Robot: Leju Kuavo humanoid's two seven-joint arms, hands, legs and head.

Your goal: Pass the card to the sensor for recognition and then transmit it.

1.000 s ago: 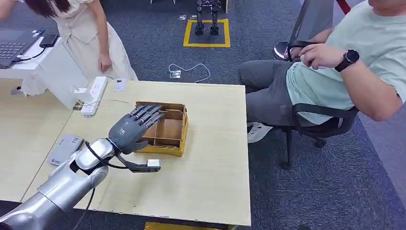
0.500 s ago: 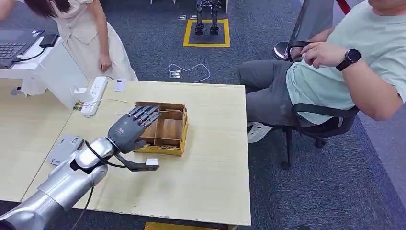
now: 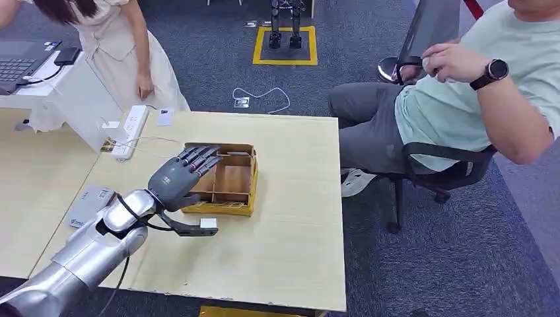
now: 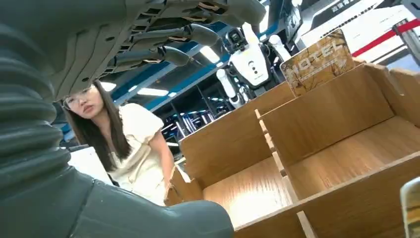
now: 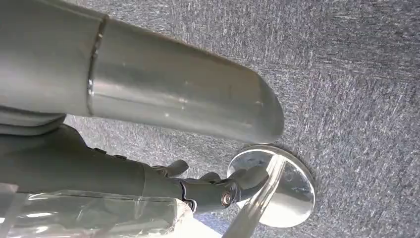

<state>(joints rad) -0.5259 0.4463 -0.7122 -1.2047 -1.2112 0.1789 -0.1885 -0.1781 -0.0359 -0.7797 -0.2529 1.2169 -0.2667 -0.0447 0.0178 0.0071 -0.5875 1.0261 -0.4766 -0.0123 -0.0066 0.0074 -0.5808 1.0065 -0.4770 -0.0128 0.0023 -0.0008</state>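
My left hand hovers over the near left part of a wooden divided box on the table, fingers spread and holding nothing. In the left wrist view the hand reaches above the box, and a brown card printed "HOTEL" stands upright against the box's far wall, beyond the fingertips. A flat grey sensor device lies on the table to the left of my forearm. My right hand hangs beside my body over the carpet, fingers loose and nothing in them.
A white power strip and a small white card lie at the table's far left corner. One person stands beyond that corner; another sits in a chair to the right. A round metal base stands on the floor.
My left hand has drifted slightly left and back over the box, still holding nothing. The seated person has raised a forearm.
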